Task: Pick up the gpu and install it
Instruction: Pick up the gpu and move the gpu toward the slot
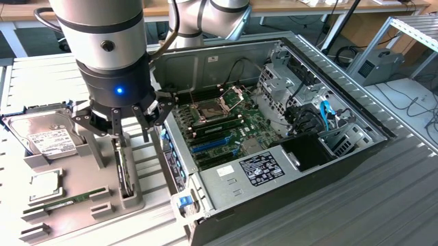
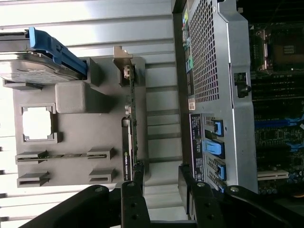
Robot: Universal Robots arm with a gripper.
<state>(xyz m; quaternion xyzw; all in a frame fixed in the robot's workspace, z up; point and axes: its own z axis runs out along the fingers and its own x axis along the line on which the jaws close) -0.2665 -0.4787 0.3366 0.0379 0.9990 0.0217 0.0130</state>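
Note:
The gpu [image 1: 122, 166] stands on its long edge in a slot of the grey parts holder [image 1: 82, 210], beside the open computer case. In the wrist view the gpu [image 2: 131, 118] shows edge-on, green board with a silver end bracket at its far end. My gripper [image 1: 130, 130] hangs just above the card with its black fingers spread, open and holding nothing. Seen from the wrist, the gripper [image 2: 161, 190] has one finger [image 2: 133, 194] over the card's near end and the other over the gap toward the case.
On the holder sit a hard drive [image 1: 44, 136] with a white label, a square CPU [image 1: 44, 185] and a RAM stick [image 1: 65, 202]. The open case [image 1: 356, 107] lies at the exterior view's right, its motherboard [image 1: 219, 128] with blue slots exposed. The case wall stands close beside the card.

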